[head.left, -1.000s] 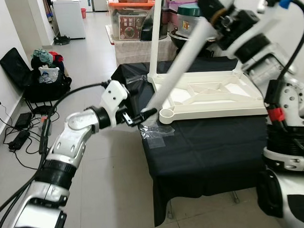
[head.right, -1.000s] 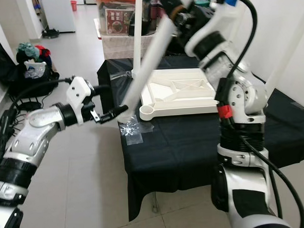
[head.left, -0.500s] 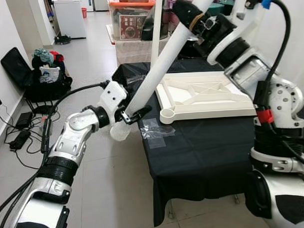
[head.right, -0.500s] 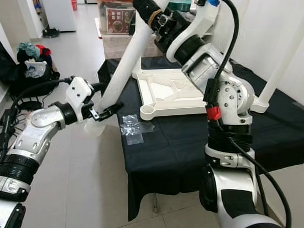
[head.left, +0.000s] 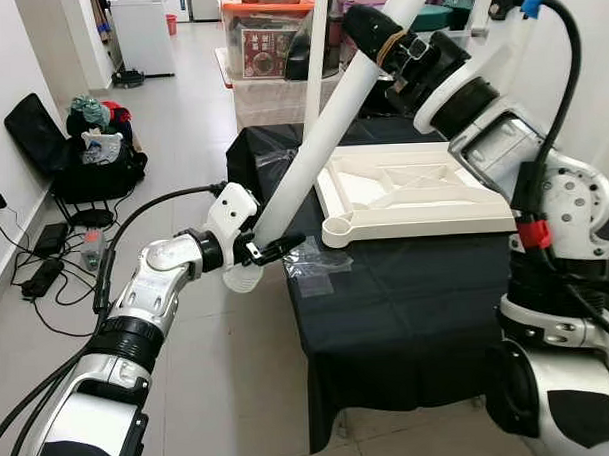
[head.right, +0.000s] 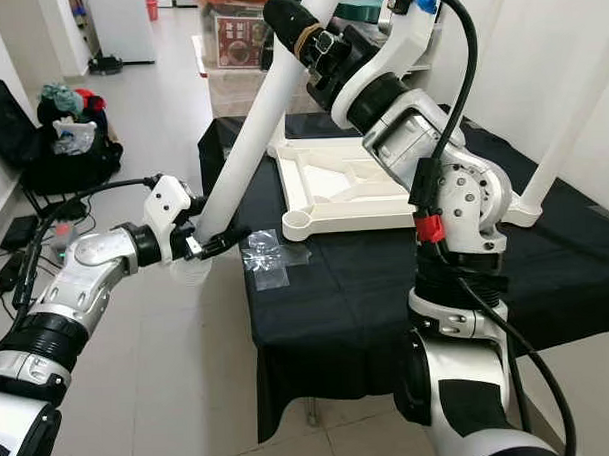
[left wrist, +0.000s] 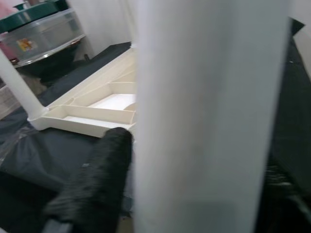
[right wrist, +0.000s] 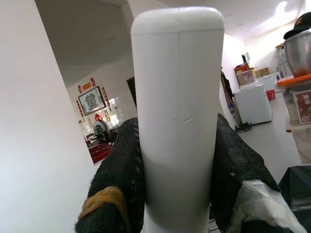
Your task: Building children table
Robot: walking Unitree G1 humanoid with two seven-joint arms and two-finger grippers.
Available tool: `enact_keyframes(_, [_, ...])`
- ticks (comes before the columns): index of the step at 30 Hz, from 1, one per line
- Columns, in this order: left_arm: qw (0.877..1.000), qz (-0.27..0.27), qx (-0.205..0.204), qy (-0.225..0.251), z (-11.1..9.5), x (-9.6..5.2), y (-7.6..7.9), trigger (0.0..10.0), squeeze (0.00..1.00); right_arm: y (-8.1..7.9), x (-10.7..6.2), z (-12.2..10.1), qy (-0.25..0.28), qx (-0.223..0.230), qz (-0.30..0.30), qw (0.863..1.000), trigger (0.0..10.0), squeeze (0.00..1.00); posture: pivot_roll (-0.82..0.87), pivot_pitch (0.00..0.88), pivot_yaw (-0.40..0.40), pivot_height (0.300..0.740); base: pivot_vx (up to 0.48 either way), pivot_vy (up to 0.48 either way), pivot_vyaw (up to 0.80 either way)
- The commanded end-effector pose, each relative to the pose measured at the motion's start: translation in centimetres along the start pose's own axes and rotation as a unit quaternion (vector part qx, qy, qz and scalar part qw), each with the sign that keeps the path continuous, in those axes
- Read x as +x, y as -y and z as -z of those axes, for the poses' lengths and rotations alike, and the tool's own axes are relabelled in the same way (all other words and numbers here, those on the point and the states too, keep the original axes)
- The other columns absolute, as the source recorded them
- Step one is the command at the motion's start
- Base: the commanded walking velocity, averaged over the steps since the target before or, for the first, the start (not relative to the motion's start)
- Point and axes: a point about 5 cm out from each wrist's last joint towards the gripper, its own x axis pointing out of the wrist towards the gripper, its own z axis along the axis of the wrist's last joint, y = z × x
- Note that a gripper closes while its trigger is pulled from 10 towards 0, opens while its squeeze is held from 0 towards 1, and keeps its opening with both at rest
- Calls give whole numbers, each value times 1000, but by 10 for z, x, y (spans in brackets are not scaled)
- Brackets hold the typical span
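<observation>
Lowered leg [head.left: 317, 148] between both pincers

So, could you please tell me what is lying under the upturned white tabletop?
The tabletop lies on a black cloth spread over a table. A clear plastic bag lies beside it. The cloth hides the table itself.

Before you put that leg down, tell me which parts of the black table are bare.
The black tablecloth is bare along the near edge, between the crinkled plastic wrapper and the robot's own torso. Further back it is crowded: the upturned white tabletop fills it. Both the left gripper and right gripper hold the white table leg.
</observation>
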Motion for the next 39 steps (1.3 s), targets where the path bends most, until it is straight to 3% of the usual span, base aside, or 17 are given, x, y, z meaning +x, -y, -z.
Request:
enact_keyframes(1, [1000,20,-11,-6,8,2,9,0,0,-14,3,-7,12,14,-37,999,0,0,19,0,-38,740,0,0,0])
enact_keyframes(8, [999,30,-9,-7,10,3,12,0,0,-15,2,-6,8,20,-35,999,0,0,21,0,-39,740,0,0,0])
enact_keyframes(9, [999,33,-7,-6,9,4,12,0,0,-14,2,-3,-6,13,-26,1000,6588,0,22,0,-39,740,0,0,0])
enact_keyframes(13, [999,33,-6,-6,9,4,12,0,0,-13,1,-2,-14,6,-20,1000,6588,0,22,0,-39,740,0,0,0])
enact_keyframes(14, [999,34,-7,-4,9,4,12,0,0,-13,2,0,-15,12,-18,1000,10000,0,23,0,-40,740,0,0,0])
enact_keyframes(15, [999,34,-7,-4,9,4,12,0,0,-13,2,0,-15,12,-18,1000,10000,0,23,0,-40,740,0,0,0])
enact_keyframes(16, [999,35,-7,-3,8,5,12,0,0,-13,2,1,-15,16,-17,1000,10000,1000,24,0,-41,740,0,0,0])
enact_keyframes(21, [999,31,-7,4,6,6,12,0,0,-9,-1,18,-25,44,-10,999,10000,1000,28,0,-43,740,0,0,0])
enact_keyframes(23, [1000,27,-5,5,5,6,10,0,0,2,-7,39,-44,72,12,996,10000,1000,31,0,-44,740,0,0,0])
enact_keyframes(28, [1000,25,-4,8,3,8,9,0,0,11,-16,68,-67,111,46,991,10000,1000,37,0,-43,740,0,0,0])
enact_keyframes(35, [999,31,-7,16,0,10,10,0,0,22,-27,96,-84,133,96,983,10000,1000,38,0,-41,740,0,0,0])
enact_keyframes(39, [999,38,-10,17,1,12,13,0,0,18,-27,103,-84,144,93,982,10000,1000,39,0,-40,740,0,0,0])
